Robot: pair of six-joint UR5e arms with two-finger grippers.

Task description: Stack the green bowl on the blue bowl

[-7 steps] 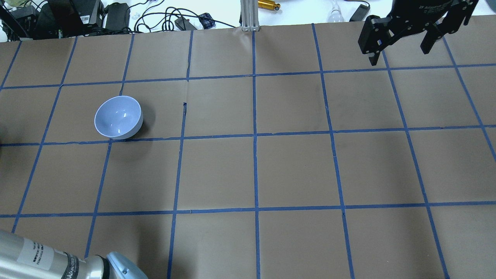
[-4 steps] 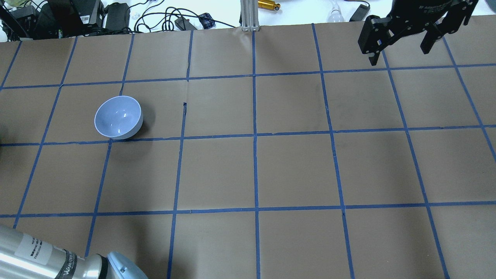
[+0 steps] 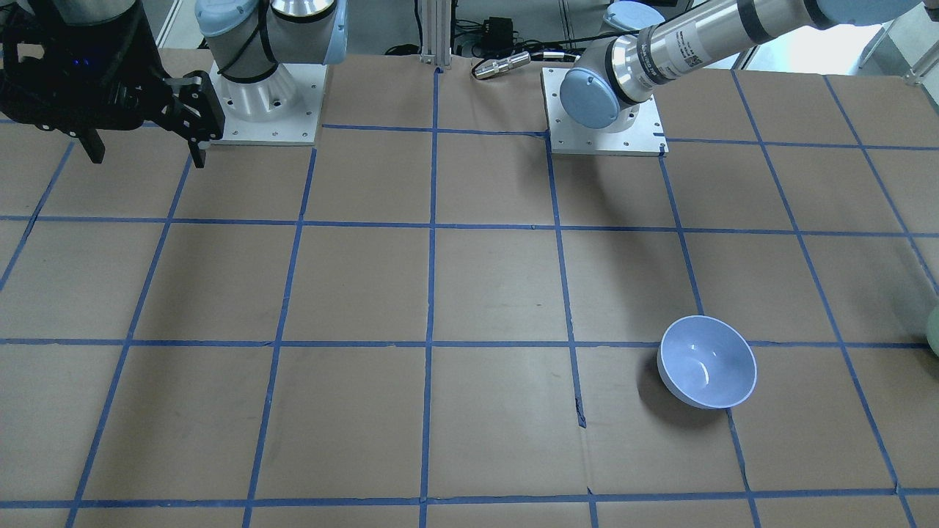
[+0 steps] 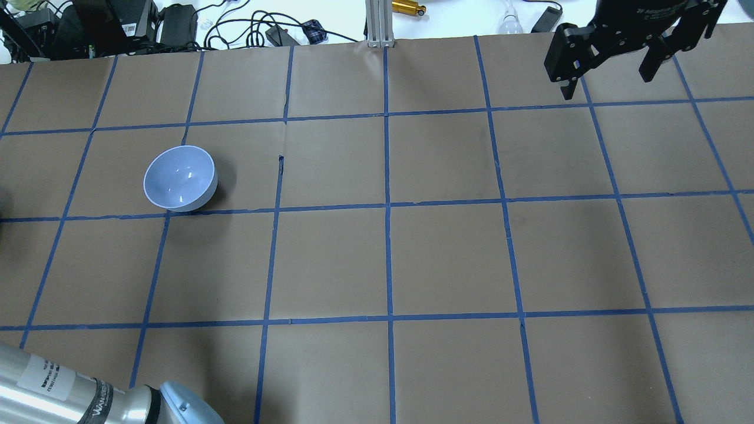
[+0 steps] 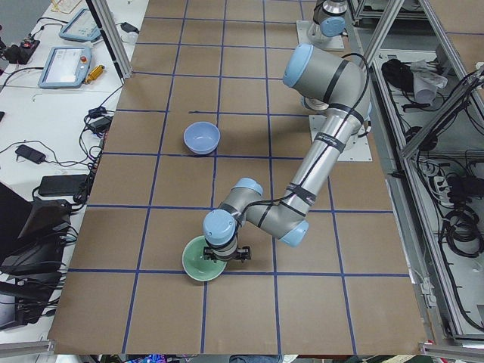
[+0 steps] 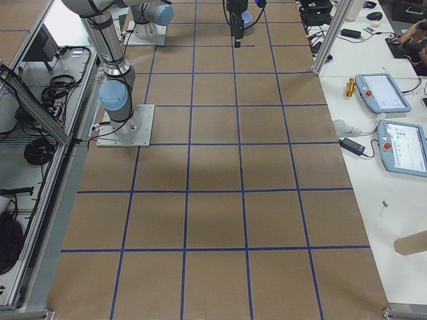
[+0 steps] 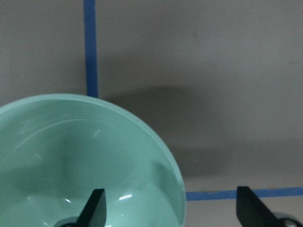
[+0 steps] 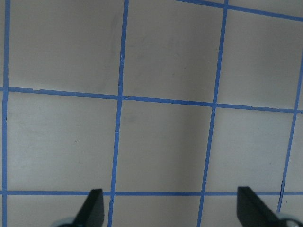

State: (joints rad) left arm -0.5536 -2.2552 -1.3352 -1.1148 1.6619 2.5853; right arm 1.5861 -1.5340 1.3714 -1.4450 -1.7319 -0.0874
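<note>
The green bowl stands upright near the table's left end, and only a sliver of it shows at the right edge of the front-facing view. My left gripper is open and straddles its rim, one finger inside and one outside. The blue bowl stands upright and empty on the brown table, well apart. My right gripper is open and empty, held high over the far right corner.
Blue tape lines grid the brown table. Cables and power bricks and an aluminium post sit along the far edge. The arm bases stand on the robot's side. My left forearm crosses the near left corner.
My left forearm has shifted slightly up and left in the overhead view. The blue bowl and the right arm have not moved.
</note>
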